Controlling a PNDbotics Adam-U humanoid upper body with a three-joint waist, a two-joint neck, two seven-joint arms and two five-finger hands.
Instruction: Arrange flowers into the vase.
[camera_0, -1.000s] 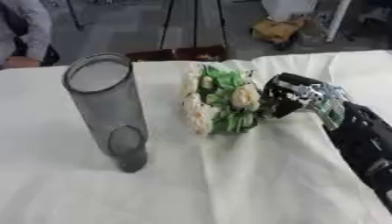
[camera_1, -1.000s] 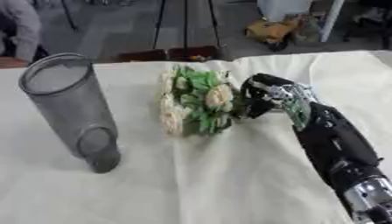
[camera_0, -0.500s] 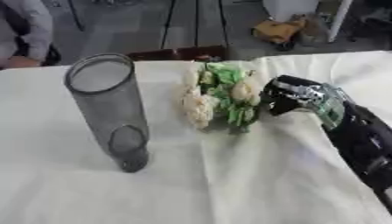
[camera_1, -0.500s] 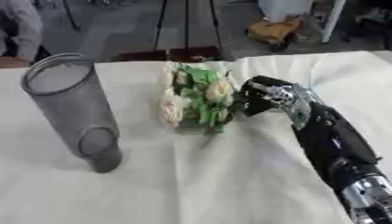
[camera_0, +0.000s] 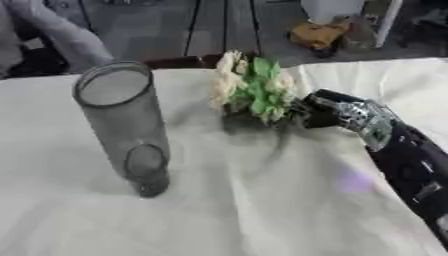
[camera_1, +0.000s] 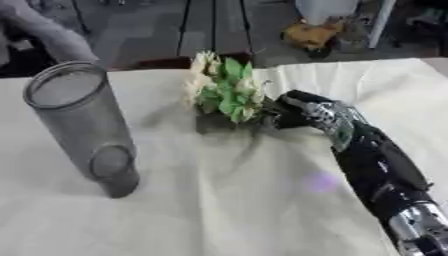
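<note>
Gripping the flowers (camera_0: 252, 90) in the curled right hand (camera_1: 302, 114), lifting them off the table (camera_0: 262, 210) toward the upright vase (camera_0: 122, 120).

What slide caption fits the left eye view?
Right hand holds the flower bunch beside the upright grey vase.

It looks like a lab or workshop floor rather than a home. A table (camera_0: 219, 210) draped in a creased cream cloth (camera_1: 219, 220) stands on bare grey flooring (camera_0: 157, 25), with thin dark stand legs (camera_0: 194, 25) and a white post (camera_1: 378, 22) behind it, and yellow clutter (camera_1: 308, 34) lies on the floor.
</note>
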